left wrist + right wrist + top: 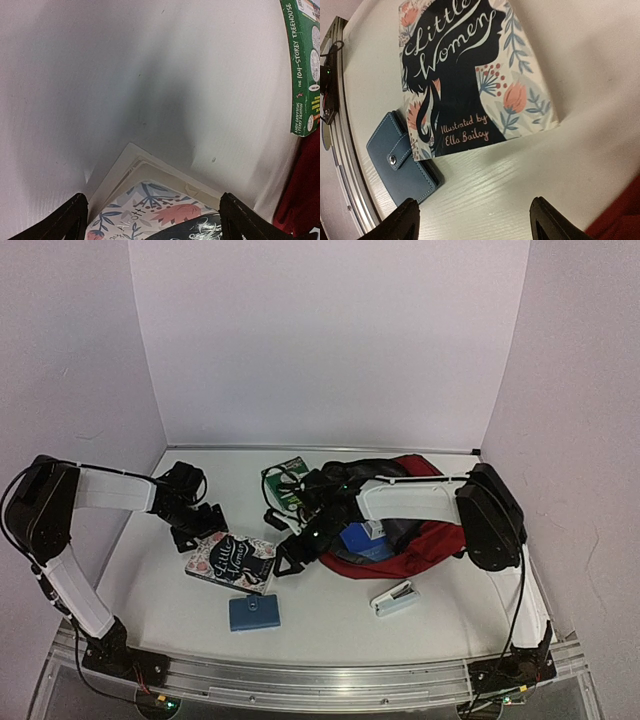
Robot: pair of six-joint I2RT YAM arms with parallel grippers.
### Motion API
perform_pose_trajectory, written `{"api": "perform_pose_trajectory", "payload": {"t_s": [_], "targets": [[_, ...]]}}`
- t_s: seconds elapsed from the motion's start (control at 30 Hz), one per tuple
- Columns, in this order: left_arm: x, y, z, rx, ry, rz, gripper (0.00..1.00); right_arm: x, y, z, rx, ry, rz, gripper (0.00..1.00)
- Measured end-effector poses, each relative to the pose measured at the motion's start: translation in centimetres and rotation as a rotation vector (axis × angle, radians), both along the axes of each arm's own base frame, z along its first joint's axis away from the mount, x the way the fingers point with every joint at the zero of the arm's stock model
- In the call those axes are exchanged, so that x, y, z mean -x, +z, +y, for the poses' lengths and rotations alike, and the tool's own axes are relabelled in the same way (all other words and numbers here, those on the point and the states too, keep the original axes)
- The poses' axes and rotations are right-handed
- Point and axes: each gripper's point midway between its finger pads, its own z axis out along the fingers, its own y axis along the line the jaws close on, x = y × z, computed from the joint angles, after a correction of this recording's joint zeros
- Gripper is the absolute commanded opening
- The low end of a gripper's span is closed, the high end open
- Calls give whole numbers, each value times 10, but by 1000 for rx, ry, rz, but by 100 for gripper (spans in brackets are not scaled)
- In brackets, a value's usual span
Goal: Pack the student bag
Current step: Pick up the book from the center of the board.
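Four things lie outside the student bag, slumped open right of centre with one blue item already inside: novel, green book, wallet and stapler, while left gripper and right gripper gape empty beside the novel.

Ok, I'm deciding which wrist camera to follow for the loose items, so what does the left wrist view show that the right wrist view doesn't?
Only the left wrist view: the green book, at its top right edge. Only the right wrist view: the blue wallet near the Little Women book, and the metal rail at the table's edge. Both: the Little Women book (one corner in the left view, nearly the whole cover in the right), the white table and a sliver of the red bag.
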Motion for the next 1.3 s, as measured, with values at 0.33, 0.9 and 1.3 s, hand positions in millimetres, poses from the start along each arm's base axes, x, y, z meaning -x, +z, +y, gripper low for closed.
{"api": "perform_pose_trajectory", "payload": {"t_s": [0.33,0.9,1.3], "targets": [[30,-3,-3,108,36,-15,89,0,-27,24,-1,-30,72,76],[46,-2,-7,242,77,-92,87,-32,-25,18,-30,-97,128,32],[40,0,-17,313,83,-119,87,-21,1,31,-133,-62,246,12]]}}
